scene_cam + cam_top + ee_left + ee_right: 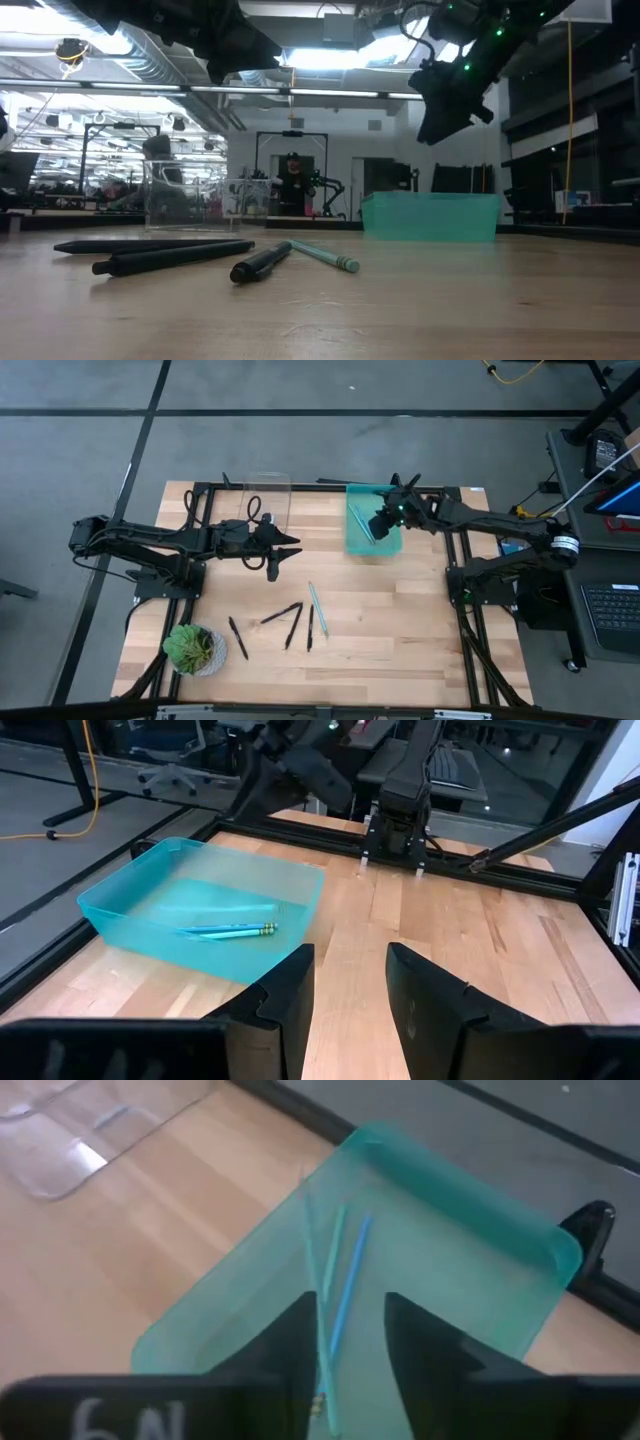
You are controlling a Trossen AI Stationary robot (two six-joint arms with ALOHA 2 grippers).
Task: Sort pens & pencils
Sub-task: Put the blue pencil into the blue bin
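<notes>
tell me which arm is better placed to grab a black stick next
Left, probably. Its end effector is open, empty and nearest the black sticks on the table. The right end effector hangs over the teal bin, farther from them.

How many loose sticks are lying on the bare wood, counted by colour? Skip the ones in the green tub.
Black sticks: 4
Light blue sticks: 1 that I can make out
Total: 5

Four black sticks (283,615) and one light blue stick (317,608) lie mid-table; two blue sticks (361,523) lie binned.
</notes>
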